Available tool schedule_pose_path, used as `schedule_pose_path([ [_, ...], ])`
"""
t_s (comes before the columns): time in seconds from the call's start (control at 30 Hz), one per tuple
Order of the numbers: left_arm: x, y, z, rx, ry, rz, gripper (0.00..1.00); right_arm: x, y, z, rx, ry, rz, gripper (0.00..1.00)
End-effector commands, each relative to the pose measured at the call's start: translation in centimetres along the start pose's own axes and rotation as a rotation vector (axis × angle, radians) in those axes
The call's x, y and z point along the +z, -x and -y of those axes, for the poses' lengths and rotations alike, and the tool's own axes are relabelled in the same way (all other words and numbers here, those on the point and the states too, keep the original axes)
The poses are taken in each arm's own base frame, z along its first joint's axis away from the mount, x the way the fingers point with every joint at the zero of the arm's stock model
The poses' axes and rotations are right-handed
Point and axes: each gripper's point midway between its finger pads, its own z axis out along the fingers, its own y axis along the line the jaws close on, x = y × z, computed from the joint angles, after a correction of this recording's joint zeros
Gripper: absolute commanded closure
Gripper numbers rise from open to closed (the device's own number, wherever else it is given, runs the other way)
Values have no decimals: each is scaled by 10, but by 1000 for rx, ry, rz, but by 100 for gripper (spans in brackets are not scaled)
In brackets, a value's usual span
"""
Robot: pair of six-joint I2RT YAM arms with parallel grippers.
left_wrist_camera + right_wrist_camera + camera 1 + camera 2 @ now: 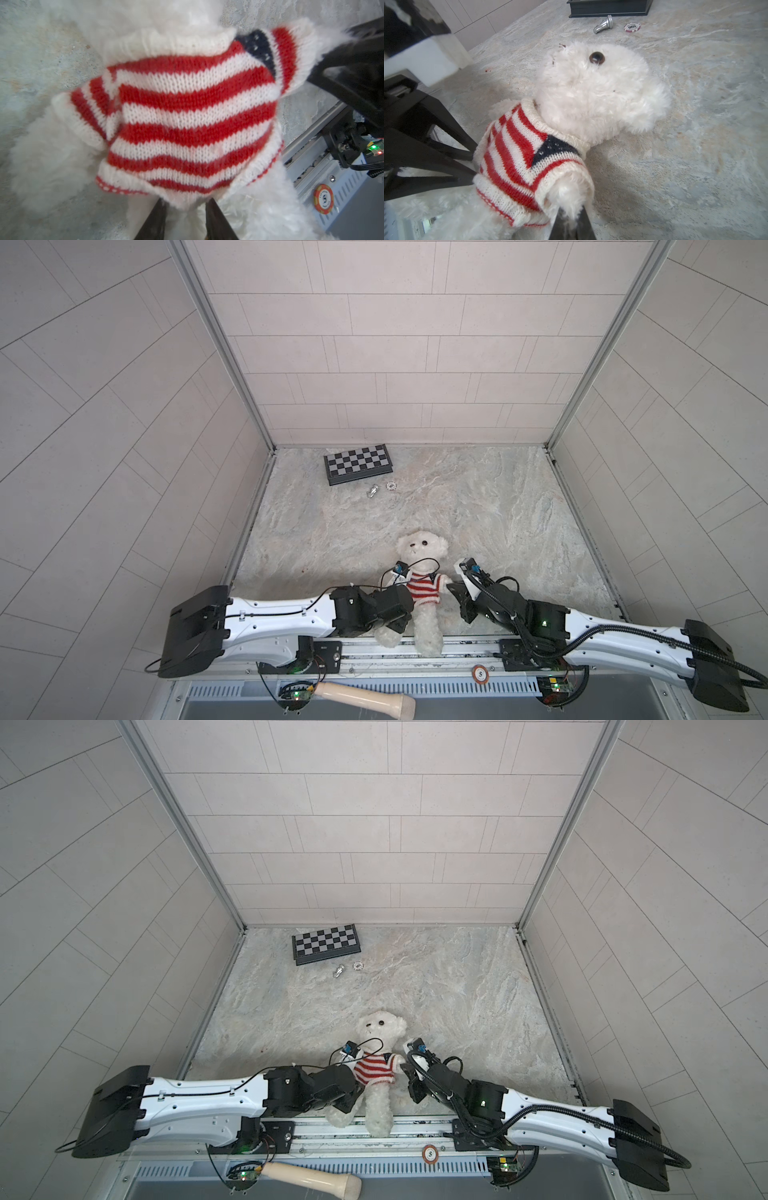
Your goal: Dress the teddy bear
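Top views: where's the bear (pixel 422 549)?
— Six o'clock on the table (pixel 457 510), sweater (pixel 422 593) on.
— Left wrist?
— Left gripper (pixel 185 207) straddles fur below the hem (pixel 128 185); grip unclear.
— Right wrist?
— Right gripper (pixel 572 214) pinches the arm (pixel 568 193) past the cuff (pixel 544 187). I'd hold it, easing the hem down evenly.

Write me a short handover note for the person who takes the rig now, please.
Left gripper: jaws apart at the lower hem of the striped sweater, nothing clearly held.
Right gripper: shut on arm fur of the teddy bear, just outside the sleeve.
Bear lies on its back at the near edge of the table, legs over the rail.
Done: sweater on, head through collar, both arms seemingly through sleeves.
To do: probably release the arm, smooth the hem, retract both grippers.
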Motion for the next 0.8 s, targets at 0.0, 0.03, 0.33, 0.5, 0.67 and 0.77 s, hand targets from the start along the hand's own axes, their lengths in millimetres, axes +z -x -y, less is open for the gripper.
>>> schedule_pose_path([
  [0.0,-16,9,-1,-32,-21,56,66,0,-3,9,9,-44,9,100],
  [0.03,-26,22,2,-37,-41,106,66,1,-4,10,5,-49,3,100],
  [0.33,-45,87,-15,-122,-88,210,62,6,-9,11,-4,-57,-15,100],
  [0.5,-10,82,-14,-122,-95,118,63,1,-8,13,6,-61,-5,100],
  [0.67,9,63,-13,-156,-130,65,65,-3,-11,21,15,-87,2,100],
  [0.77,10,50,-13,-178,-162,56,64,-4,-12,23,22,-92,3,100],
])
